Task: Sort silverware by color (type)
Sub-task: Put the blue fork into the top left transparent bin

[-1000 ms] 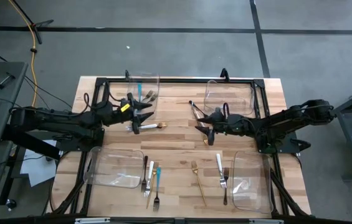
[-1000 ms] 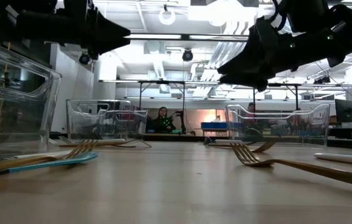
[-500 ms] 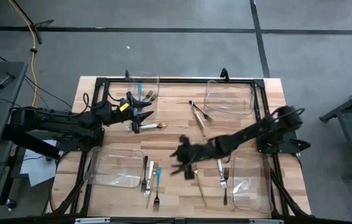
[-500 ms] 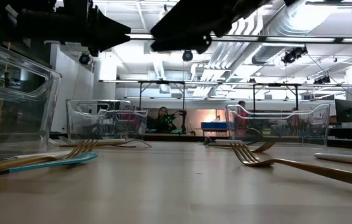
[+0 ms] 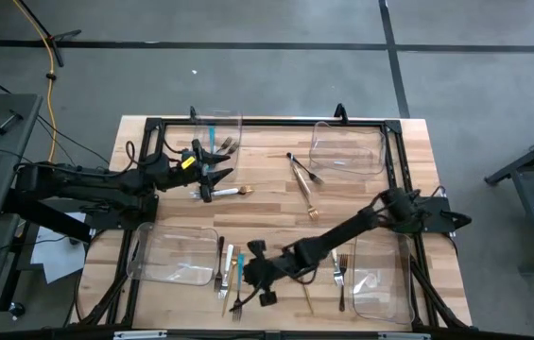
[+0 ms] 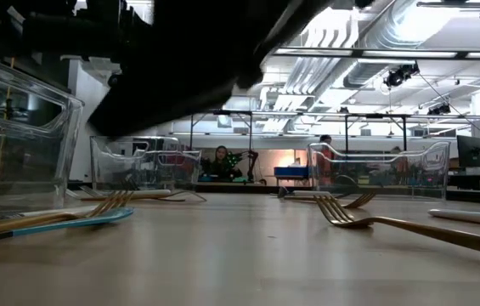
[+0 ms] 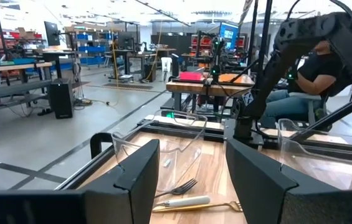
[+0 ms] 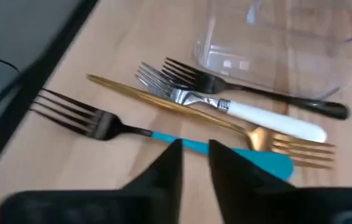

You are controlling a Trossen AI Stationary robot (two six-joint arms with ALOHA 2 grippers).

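— Four pieces of silverware lie in a little bunch near the front of the light wooden table. See them?

— Yes. One dark fork with a teal handle, one long thin gold piece, one shiny fork with a fat white handle and one all-dark fork. The white one lies beside the gold one. The all-dark one has its prongs right at the foot of a clear plastic box.

— Which way do they point?

— All but the gold one nearly the same way, side by side, a bit fanned out.

— Where is the right gripper?

— Right over the teal handle. Its arm reaches across the table to that bunch, as the high view shows.

— Is it holding anything?

— Only a thin gap shows between its two dark fingers. I cannot tell if they touch the handle. Nothing is lifted.

— More silverware?

— Some, well apart near the middle front, like a gold fork and another white-handled one.

— And the left gripper?

— It hangs at the back left with its fingers partly open and nothing in them. A gold fork and a white-handled piece lie under it.
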